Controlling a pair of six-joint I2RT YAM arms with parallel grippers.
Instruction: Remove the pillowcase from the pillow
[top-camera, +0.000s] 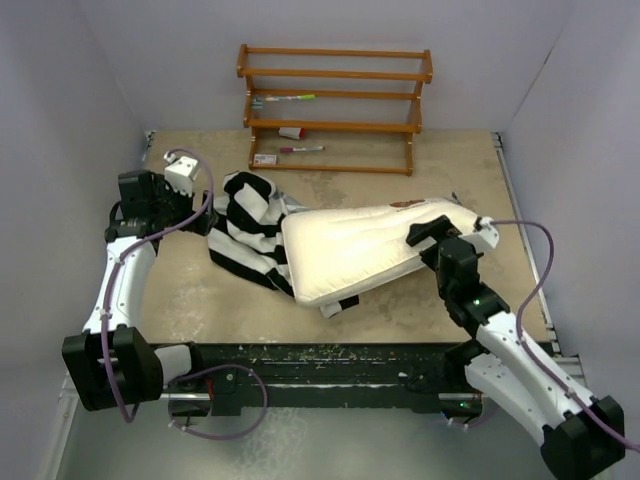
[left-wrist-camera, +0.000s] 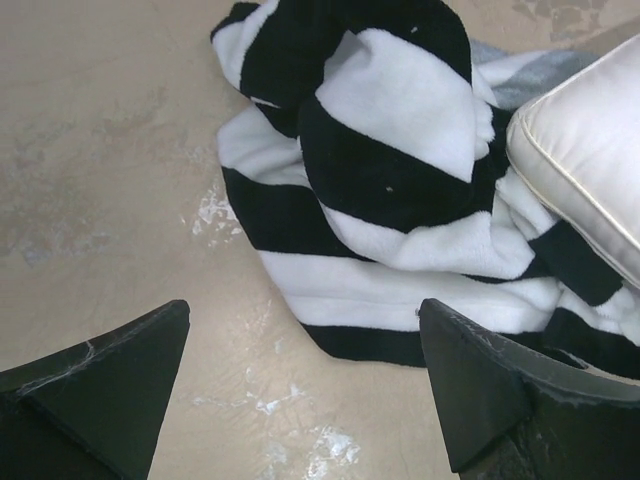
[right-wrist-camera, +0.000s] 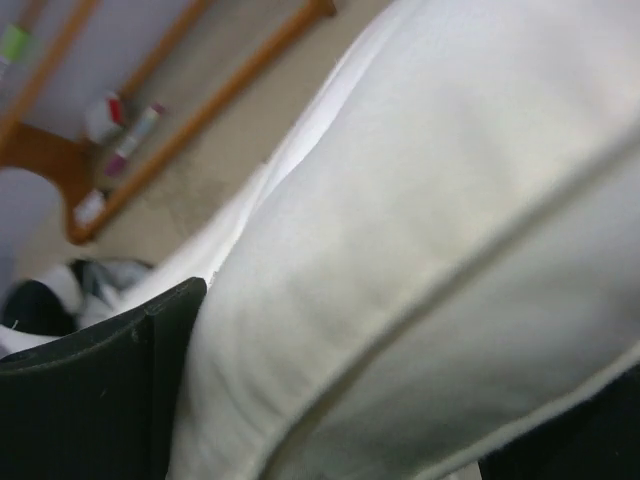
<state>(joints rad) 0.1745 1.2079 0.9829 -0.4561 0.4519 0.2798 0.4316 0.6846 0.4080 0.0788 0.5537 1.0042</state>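
**Top external view.** I am looking at the wide-striped black and white fabric pillowcase (top-camera: 245, 235), which is lying bunched at the left end of the plump cream-white rectangular pillow (top-camera: 350, 250). A striped scrap is also showing under the pillow's near corner. The right gripper (top-camera: 428, 236) is sitting on the pillow's right end. I am judging the stripping step to be nearly complete (whether any cloth is wrapping the left end, I cannot tell).

**Left wrist view.** The left gripper (left-wrist-camera: 305, 390) is hovering with its jaws spread wide and nothing between them. It is hanging over bare tabletop, just beside the crumpled stripes. The next move is calling for a descent onto a thick fold, a firm pinch, and a pull leftward away from the pillow.

**Right wrist view.** The jaws are wide open at the pillow's piped edge, and cream fabric is filling the gap between them.

**Setting.** The worn beige table (top-camera: 200, 300) is showing pale scuffs. Plain lavender walls (top-camera: 60, 80) are enclosing it. A wooden slatted rack (top-camera: 335, 110) holding markers is standing at the far side.
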